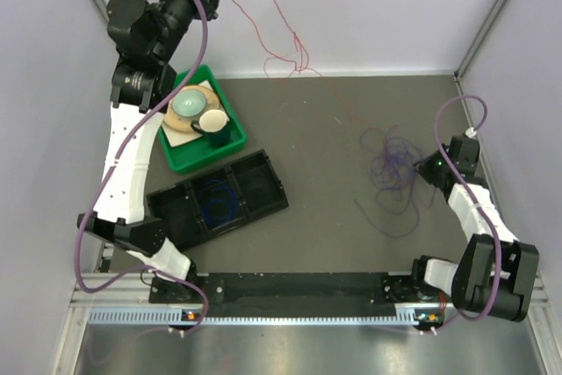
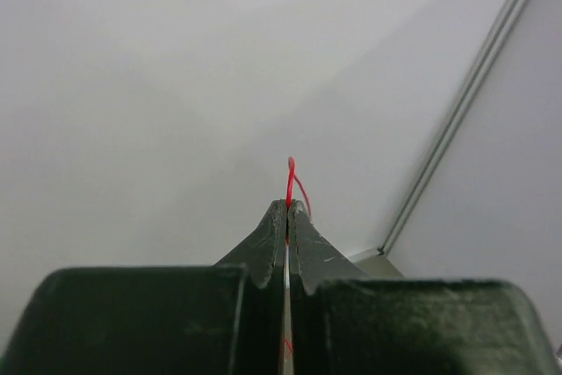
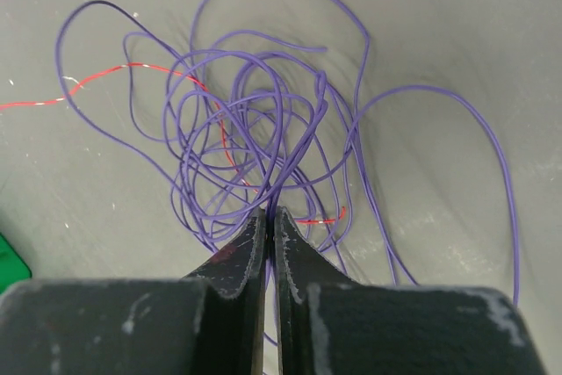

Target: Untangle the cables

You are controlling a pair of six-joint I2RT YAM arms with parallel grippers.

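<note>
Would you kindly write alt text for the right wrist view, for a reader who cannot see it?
The right gripper, shut, pinches strands of a tangled purple cable lying in loose loops on the grey table. A thin red cable threads through the tangle from the left.

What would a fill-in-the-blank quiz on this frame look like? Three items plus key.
1. The left gripper pinches a raised cable coloured ___.
2. The right gripper is shut on a tangled cable coloured ___.
3. The blue cable lies coiled in the ___ compartment of the black tray.
Missing words: red; purple; middle.
</note>
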